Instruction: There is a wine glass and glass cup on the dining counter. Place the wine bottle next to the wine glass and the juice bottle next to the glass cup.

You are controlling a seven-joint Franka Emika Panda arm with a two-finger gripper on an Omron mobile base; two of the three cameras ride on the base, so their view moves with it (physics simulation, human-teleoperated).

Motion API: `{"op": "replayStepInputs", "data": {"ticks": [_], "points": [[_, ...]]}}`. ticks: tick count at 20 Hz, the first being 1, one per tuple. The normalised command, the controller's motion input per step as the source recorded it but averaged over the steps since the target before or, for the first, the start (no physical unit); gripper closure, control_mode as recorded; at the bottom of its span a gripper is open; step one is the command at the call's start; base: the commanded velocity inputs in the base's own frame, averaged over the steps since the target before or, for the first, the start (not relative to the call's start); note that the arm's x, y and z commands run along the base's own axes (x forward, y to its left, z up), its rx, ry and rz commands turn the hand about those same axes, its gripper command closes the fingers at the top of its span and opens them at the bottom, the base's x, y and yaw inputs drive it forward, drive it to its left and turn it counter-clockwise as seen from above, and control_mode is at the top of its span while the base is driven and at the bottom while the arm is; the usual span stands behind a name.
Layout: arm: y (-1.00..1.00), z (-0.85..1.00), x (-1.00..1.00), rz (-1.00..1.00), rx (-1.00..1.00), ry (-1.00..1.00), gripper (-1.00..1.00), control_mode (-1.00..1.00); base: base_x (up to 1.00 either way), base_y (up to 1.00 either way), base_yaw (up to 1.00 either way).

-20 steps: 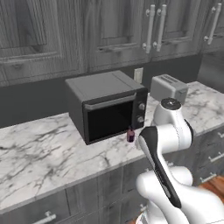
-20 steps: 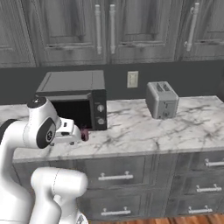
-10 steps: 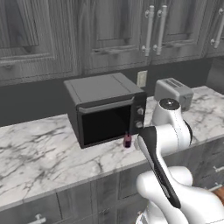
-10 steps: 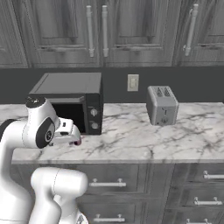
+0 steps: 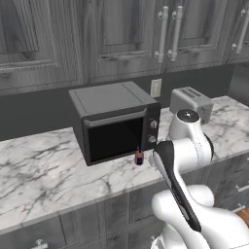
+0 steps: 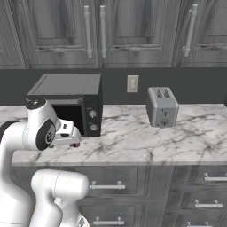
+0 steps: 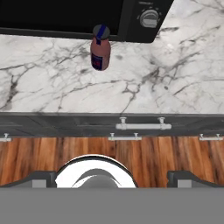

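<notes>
Biggest thing here is the grey-veined marble counter (image 5: 44,175) running under the dark wood wall cabinets (image 6: 133,31), with drawers below and wood floor showing in the hand view. Sitting on it is the black microwave (image 5: 114,121), pushed back toward the wall so there's a bare strip of counter in front of its door. Further along, near the wall outlet (image 6: 132,83), the silver toaster (image 6: 162,106) is standing well apart from everything else.

The white arm (image 5: 187,146) is folding up in front of the counter edge, and the gripper (image 7: 111,175) is hanging out over the floor, short of the counter, with its two finger tips spread wide and nothing between them. So it's released, not grasping anything.

The little guy is the juice bottle (image 7: 100,48), also visible in the left base view (image 5: 139,156). It's standing on the marble just in front of the microwave's lower right corner, below the control knobs, close to the door but I can't tell if it's touching. It's upright, long axis vertical, cap pointing up. In the hand view it looks purple-brown with a dark label and a bluish cap.

My guess is the wide-open fingers are set up for reaching to that bottle, since it's the nearest task item and its sides look clear to approach from the front.
</notes>
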Motion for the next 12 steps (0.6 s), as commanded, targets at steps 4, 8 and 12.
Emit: {"op": "replayStepInputs", "data": {"ticks": [4,8,12], "points": [[0.00,0.00,0.00,0.00,0.00,0.00,-1.00,1.00,0.28,0.04,-0.03],[0.00,0.00,0.00,0.00,0.00,0.00,-1.00,1.00,0.27,0.01,-0.01],[0.00,0.00,0.00,0.00,0.00,0.00,-1.00,1.00,0.11,0.00,-0.01]]}}
